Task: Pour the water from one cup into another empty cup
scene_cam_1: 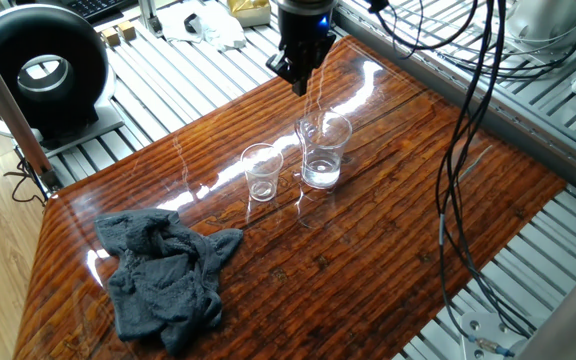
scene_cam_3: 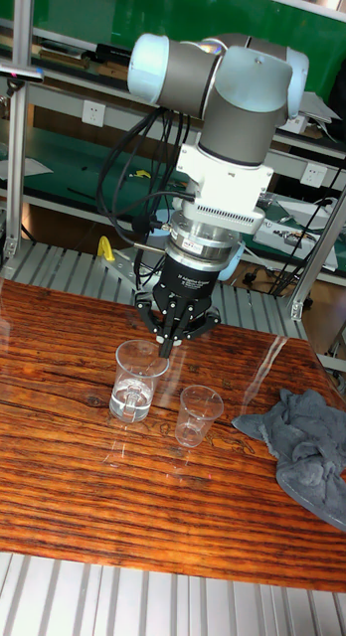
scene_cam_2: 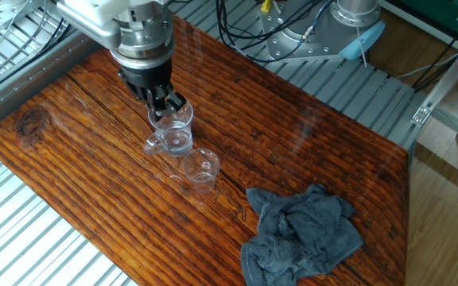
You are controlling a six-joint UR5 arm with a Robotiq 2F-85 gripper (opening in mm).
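Note:
The cup holding the water is a clear glass mug [scene_cam_1: 324,148] [scene_cam_2: 173,131] [scene_cam_3: 138,378] standing upright on the wooden table, its handle [scene_cam_2: 153,145] to one side. A shallow layer of water [scene_cam_1: 320,178] glints at its bottom. Close beside it stands the other cup, a small handleless tumbler [scene_cam_1: 262,172] [scene_cam_2: 202,168] [scene_cam_3: 198,412], upright and empty. My gripper [scene_cam_1: 301,88] [scene_cam_2: 173,103] [scene_cam_3: 165,344] points down just above the mug's far rim. Its fingers are pressed together with nothing between them.
A crumpled grey cloth [scene_cam_1: 163,275] [scene_cam_2: 300,234] [scene_cam_3: 312,437] lies on the table past the tumbler. The wooden tabletop [scene_cam_1: 388,260] is ringed by slatted metal. Cables [scene_cam_1: 468,150] hang along one side and a black round device [scene_cam_1: 38,70] sits off the table.

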